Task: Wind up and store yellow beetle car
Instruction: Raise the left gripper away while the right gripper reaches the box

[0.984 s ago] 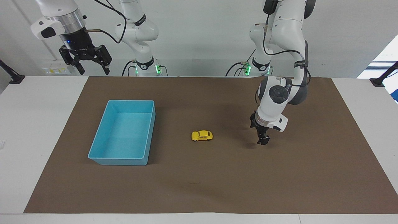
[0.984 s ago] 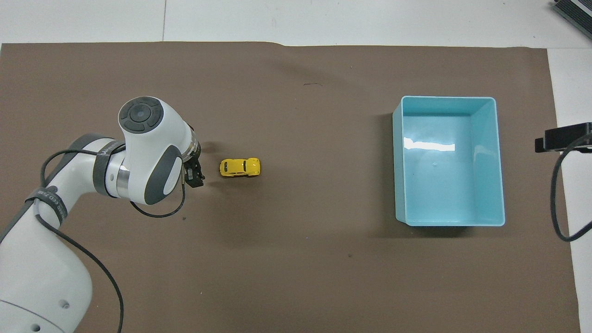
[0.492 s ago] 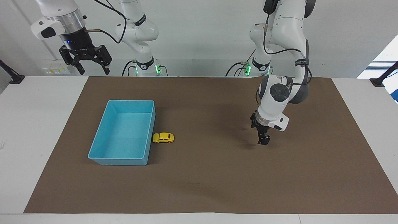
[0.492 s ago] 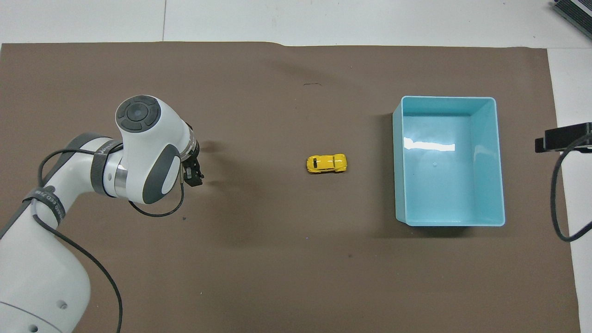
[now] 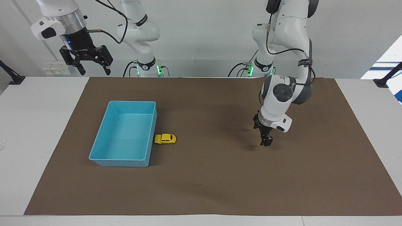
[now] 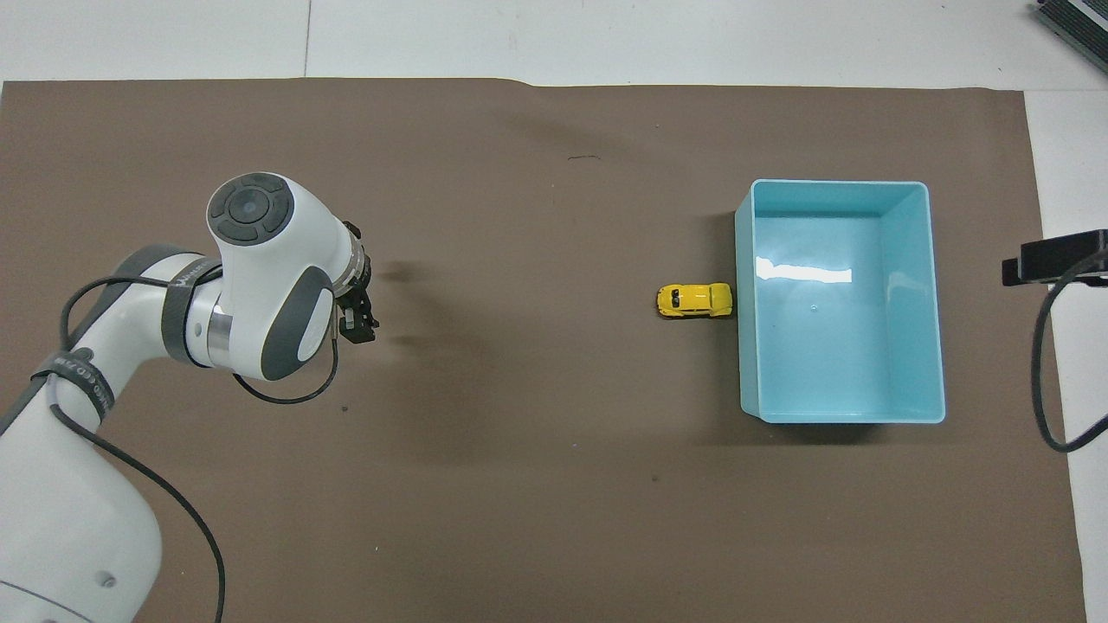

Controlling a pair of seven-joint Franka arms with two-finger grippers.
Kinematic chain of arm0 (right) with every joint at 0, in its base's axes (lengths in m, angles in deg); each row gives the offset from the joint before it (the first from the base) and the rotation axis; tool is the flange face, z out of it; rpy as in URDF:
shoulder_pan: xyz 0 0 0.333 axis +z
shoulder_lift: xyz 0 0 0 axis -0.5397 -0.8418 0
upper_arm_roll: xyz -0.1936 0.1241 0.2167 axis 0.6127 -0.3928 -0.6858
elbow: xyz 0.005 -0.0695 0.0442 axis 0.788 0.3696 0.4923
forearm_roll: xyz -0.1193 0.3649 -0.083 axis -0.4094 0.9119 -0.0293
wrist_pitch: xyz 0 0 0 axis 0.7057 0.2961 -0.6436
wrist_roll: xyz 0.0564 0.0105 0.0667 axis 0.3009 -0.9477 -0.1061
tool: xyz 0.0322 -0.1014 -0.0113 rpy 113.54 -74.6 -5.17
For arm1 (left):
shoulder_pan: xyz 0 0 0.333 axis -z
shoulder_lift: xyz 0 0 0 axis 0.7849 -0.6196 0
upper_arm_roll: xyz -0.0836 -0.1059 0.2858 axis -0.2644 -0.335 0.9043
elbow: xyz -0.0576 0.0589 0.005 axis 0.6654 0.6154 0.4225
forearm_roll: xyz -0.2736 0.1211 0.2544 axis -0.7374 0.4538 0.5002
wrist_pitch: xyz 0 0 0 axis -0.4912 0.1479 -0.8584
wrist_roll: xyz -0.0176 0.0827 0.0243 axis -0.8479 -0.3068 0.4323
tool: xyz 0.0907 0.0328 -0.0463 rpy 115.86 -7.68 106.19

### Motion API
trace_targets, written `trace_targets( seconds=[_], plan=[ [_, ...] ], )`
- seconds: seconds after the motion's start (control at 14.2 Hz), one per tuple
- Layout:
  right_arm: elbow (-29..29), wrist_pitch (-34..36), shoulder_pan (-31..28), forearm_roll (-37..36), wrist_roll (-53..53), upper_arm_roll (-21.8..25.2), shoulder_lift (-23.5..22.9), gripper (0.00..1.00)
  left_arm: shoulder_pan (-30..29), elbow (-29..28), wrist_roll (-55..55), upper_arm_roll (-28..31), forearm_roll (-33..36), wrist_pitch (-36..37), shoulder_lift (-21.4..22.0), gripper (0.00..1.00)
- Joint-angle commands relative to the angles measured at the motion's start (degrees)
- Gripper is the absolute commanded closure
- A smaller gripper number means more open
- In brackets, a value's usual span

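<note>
Yellow beetle car (image 5: 165, 138) rolled from mid-mat, now against blue bin (image 5: 103, 135) outer wall, not stored | left gripper (image 5: 265, 141) low, well apart from bin, fingers apart, empty | right gripper (image 5: 91, 64) waits raised, fingers apart

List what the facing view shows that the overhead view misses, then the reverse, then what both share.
Facing view only: the whole right pincer, open, raised above the right arm's end of the table, waiting; both arm bases.

Overhead view only: the bin's glossy floor seen straight down.

Both: the yellow beetle car on the brown mat, up against the outside wall of the empty blue bin, and the left pincer, open, low over the mat, holding nothing.
</note>
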Motion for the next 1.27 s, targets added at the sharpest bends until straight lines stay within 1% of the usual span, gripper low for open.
trace_targets(
  seconds=[0.0,0.21,0.35,0.56,0.7,1.05,1.2],
  plan=[
    [0.64,0.74,-0.74,0.82,-1.45,0.3,0.9,0.0,-0.69,-0.59,-2.45,-0.26,1.17,0.2,2.49,0.0],
    [0.73,2.84,-0.39,1.61,-1.27,-0.31,1.34,0.0,-0.6,-0.59,-6.74,-0.17,1.17,1.17,4.07,0.0],
    [0.81,2.76,-0.13,1.53,-2.32,-0.31,1.43,0.0,-0.69,-0.59,-8.42,-0.08,1.09,1.52,4.86,0.0],
    [0.9,1.71,0.75,1.44,-12.66,-0.49,1.34,0.0,-0.6,-0.59,-10.27,0.01,1.17,2.13,5.83,0.0],
    [0.9,1.97,0.75,1.44,-15.06,-0.84,1.34,0.0,-0.69,-0.59,-13.16,0.09,1.17,3.01,7.06,0.0],
    [1.17,1.71,0.75,1.44,-27.79,-1.37,0.99,0.0,-1.92,-0.59,-23.53,0.18,1.09,6.17,10.4,0.0],
    [2.39,1.1,1.19,1.44,-30.62,-1.81,0.99,0.0,-3.14,-0.59,-28.62,0.09,1.08,8.46,12.41,0.0]
  ],
)
